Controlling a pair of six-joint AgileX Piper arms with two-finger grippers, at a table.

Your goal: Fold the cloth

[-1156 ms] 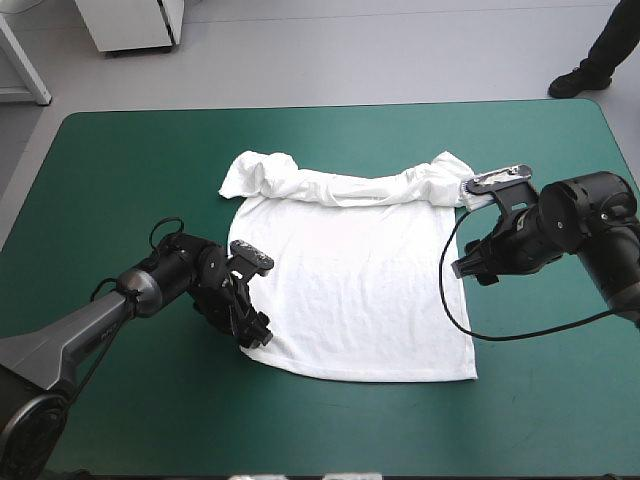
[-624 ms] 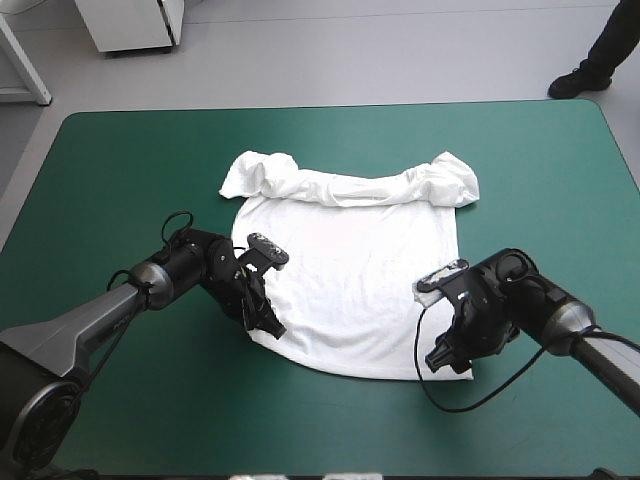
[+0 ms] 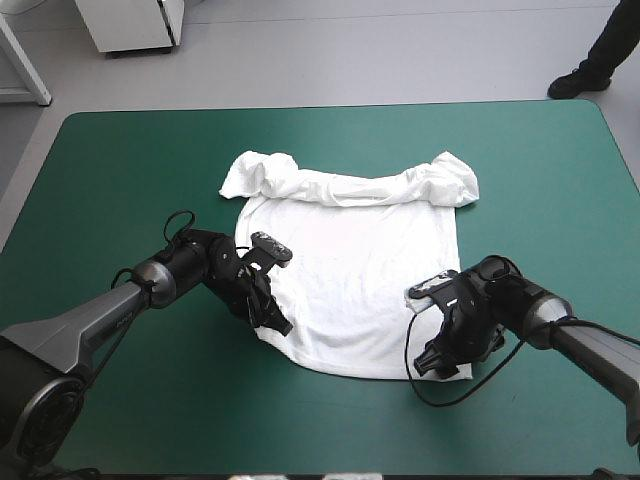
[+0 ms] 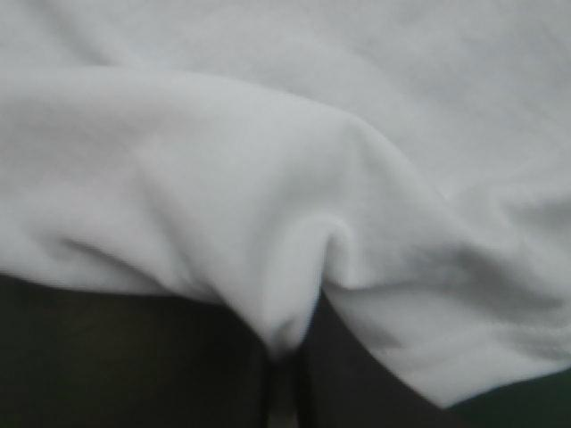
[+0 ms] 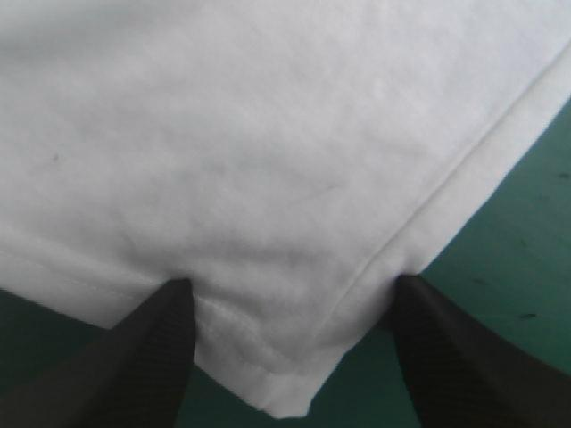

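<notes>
Having come down to the bench (image 3: 130, 170), the right hand (image 3: 440, 362), fingers spread, straddles one hem corner of the T-shirt (image 3: 350, 270); the left hand (image 3: 277, 324) pinches the other, likely readying the fold.

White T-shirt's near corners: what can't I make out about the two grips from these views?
- Left wrist view: the white short-sleeved T-shirt bulges over the shut black-finned left gripper, hiding how much hem it pinches.
- High view: the black-finned right gripper has its fingertips hidden under its own wrist.
- Right wrist view: it stands open astride the corner; contact with the teal-green table cover is untellable.
- High view: the collar is lost in the T-shirt's bunched far edge.
</notes>
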